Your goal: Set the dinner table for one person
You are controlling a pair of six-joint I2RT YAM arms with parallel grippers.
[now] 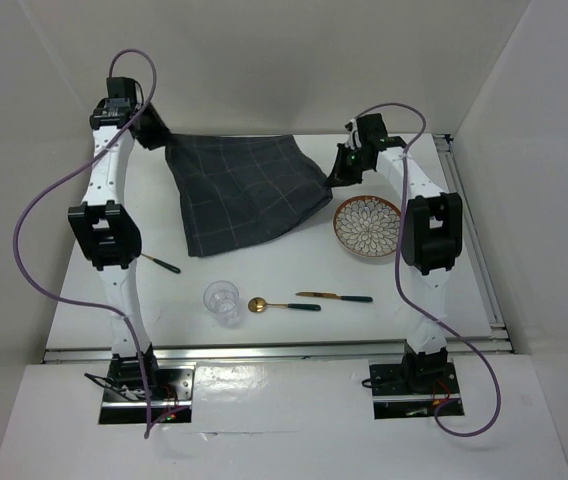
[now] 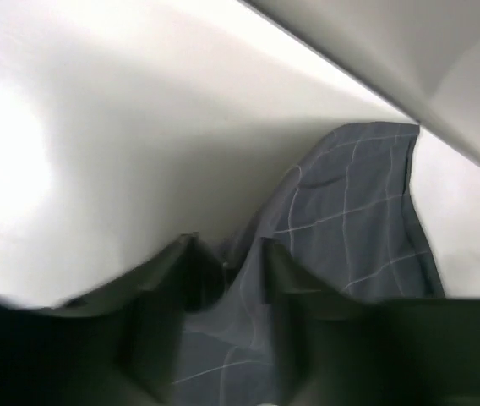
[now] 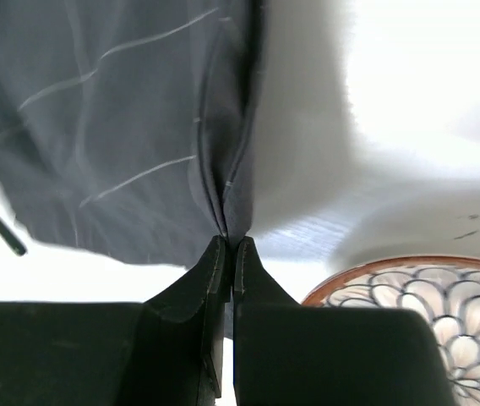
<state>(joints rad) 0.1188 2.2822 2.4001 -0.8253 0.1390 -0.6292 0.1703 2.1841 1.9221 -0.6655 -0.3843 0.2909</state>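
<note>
— Looking down from above, where does the dinner table (image 1: pixel 344 325) lie against the fingers?

— It spreads white beneath both arms. The left gripper (image 1: pixel 154 132) hangs over its 11 o'clock corner, the right gripper (image 1: pixel 342 172) over roughly 1 o'clock. Each wrist view shows the white top beyond the fingertips.

— And what have they got hold of?

— The right fingers (image 3: pixel 215 262) are pressed together on a folded edge of the dark checked cloth mat (image 1: pixel 244 190), which is drawn up off the table there. The left fingers (image 2: pixel 185 262) stand a little apart with a fold of the same cloth between them. Whether they pinch it, I cannot tell.

— Do the tips touch the tabletop?

— No, both are held above it.

— What else lies on it?

— A patterned plate (image 1: pixel 367 227) at 3 o'clock, near the right gripper. At 6 o'clock there is a glass (image 1: pixel 222 300), a gold spoon (image 1: pixel 282 305) and a knife (image 1: pixel 334 296), side by side. A dark-handled utensil (image 1: pixel 162 264) lies at 9 o'clock, beside the left arm.
</note>
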